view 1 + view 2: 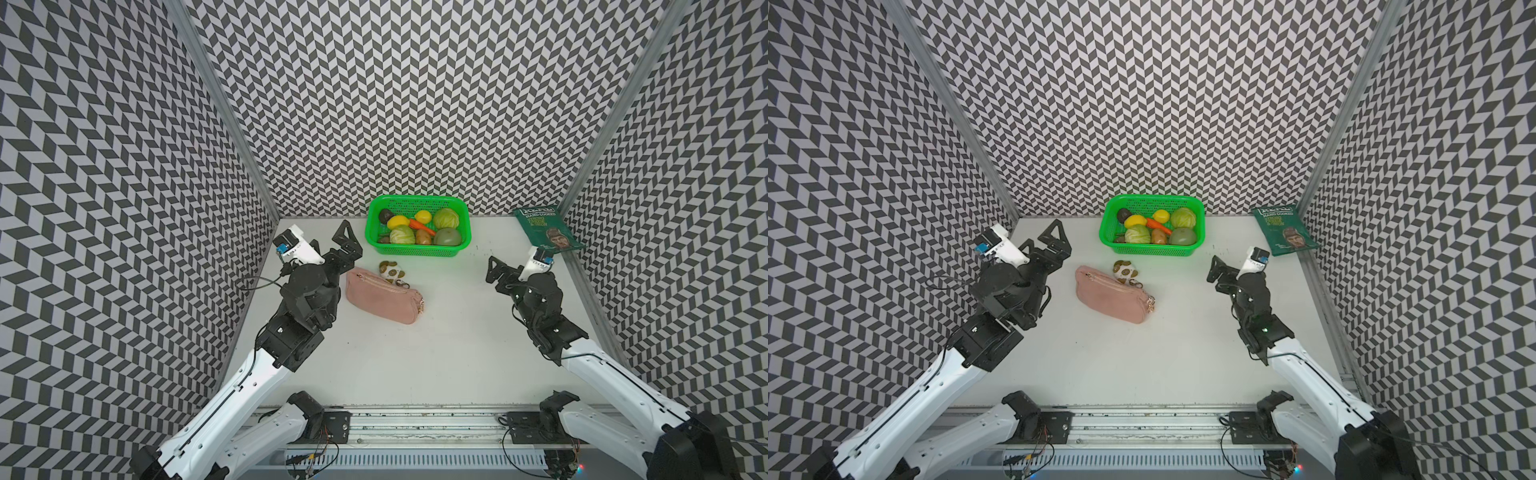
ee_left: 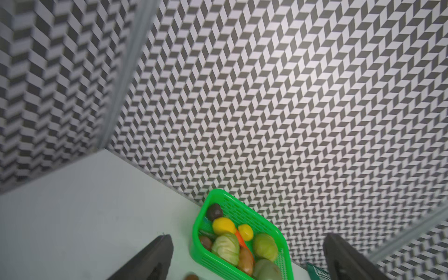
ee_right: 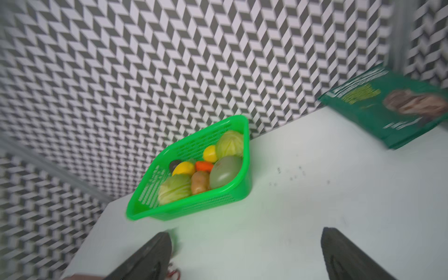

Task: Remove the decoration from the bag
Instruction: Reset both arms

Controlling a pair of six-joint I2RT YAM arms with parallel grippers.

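Note:
The pink bag point(image 1: 384, 297) point(image 1: 1113, 296) lies flat on the white table, left of centre. The decoration point(image 1: 392, 271) point(image 1: 1125, 270), a small white plush with brown patches, rests just behind the bag. Its metal clasp point(image 1: 402, 284) touches the bag's far edge; whether it is hooked on I cannot tell. My left gripper point(image 1: 347, 241) point(image 2: 249, 240) is open high above the table, left of the bag and well clear of it, holding nothing. My right gripper point(image 1: 496, 272) point(image 3: 247, 232) is open and empty, well to the right of the bag. In the right wrist view the clasp point(image 3: 175, 274) peeks out beside one finger.
A green basket point(image 1: 415, 251) point(image 1: 1150, 249) point(image 2: 197, 242) point(image 3: 184, 208) of toy vegetables stands at the back centre, behind the decoration. A dark green crisp packet point(image 1: 546, 230) point(image 3: 388, 109) leans in the back right corner. Patterned walls enclose the table on three sides.

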